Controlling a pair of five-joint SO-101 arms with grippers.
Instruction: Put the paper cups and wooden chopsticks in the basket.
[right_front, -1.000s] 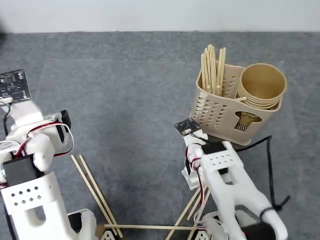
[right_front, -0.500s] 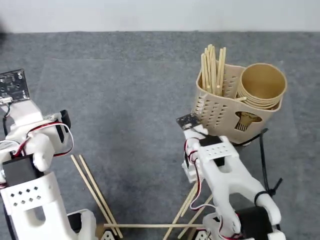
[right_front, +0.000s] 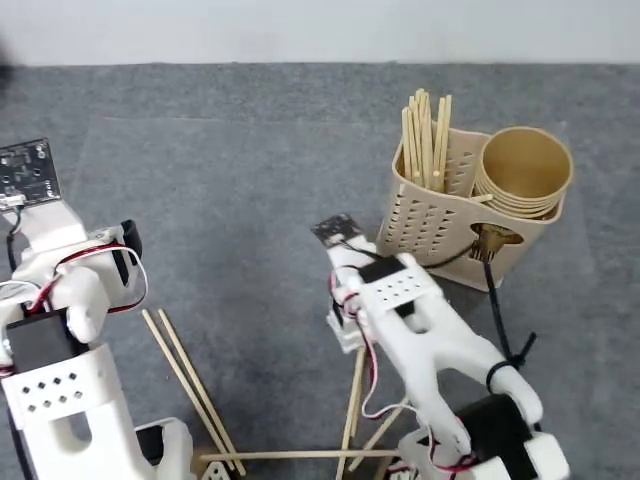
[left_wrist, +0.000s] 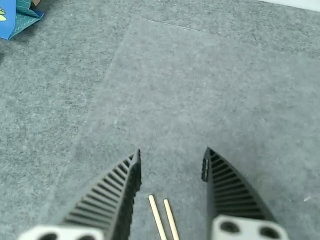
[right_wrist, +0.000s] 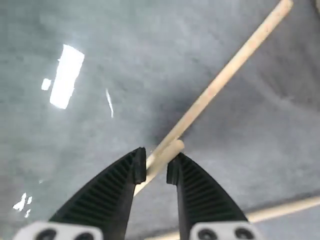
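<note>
A tan perforated basket (right_front: 430, 228) stands at the back right, with several wooden chopsticks (right_front: 426, 135) upright in one compartment and stacked paper cups (right_front: 525, 170) in the other. My right gripper (right_wrist: 155, 165) is closing on two chopsticks (right_wrist: 220, 82) just above the mat. In the high view the right arm (right_front: 400, 300) sits left of the basket, and these chopsticks (right_front: 355, 395) trail toward the front edge. My left gripper (left_wrist: 170, 165) hangs open over the mat, with the tips of a loose chopstick pair (left_wrist: 161, 222) just behind its fingers.
The loose pair of chopsticks (right_front: 188, 385) lies diagonally beside the left arm (right_front: 60, 330). One chopstick (right_front: 300, 455) lies crosswise near the front edge and another (right_front: 385, 430) slants beside it. A black cable (right_front: 497, 310) runs in front of the basket.
The right arm has swung left, away from the basket, with the chopsticks between its fingers; they have turned from slanted to nearly straight. The left arm has not moved.
</note>
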